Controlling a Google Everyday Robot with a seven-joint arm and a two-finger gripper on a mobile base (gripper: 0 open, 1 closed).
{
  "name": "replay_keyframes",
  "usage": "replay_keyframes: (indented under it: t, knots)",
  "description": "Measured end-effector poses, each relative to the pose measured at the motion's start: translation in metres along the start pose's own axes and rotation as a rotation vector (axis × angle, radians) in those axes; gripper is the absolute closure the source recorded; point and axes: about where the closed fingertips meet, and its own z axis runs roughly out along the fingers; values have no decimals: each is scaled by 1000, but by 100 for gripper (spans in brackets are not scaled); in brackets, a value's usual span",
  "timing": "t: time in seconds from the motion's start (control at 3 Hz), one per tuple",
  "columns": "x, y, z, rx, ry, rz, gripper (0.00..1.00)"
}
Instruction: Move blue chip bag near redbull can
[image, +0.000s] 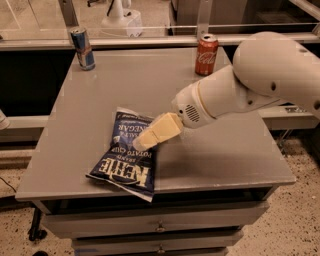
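Note:
The blue chip bag (121, 169) lies flat on the grey table (230, 150) near its front left edge, dark navy with white lettering. The redbull can (82, 48) stands upright at the table's far left corner, well away from the bag. My gripper (140, 144), cream-coloured on a white arm, reaches in from the right. Its tip sits over the bag's upper middle, at or just above the surface. I cannot tell whether it touches the bag.
A red Coca-Cola can (206, 54) stands at the table's far right, behind my arm. Bare tabletop lies between the bag and the redbull can. A rail runs behind the table. Drawers (160, 227) sit under the front edge.

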Motion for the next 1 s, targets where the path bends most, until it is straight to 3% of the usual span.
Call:
replay_keyframes:
  t: [0.33,1.0]
  knots:
    - [-7,2,20,-15,-28,19,0]
    - [-10,5,35,-27,-51,29,41]
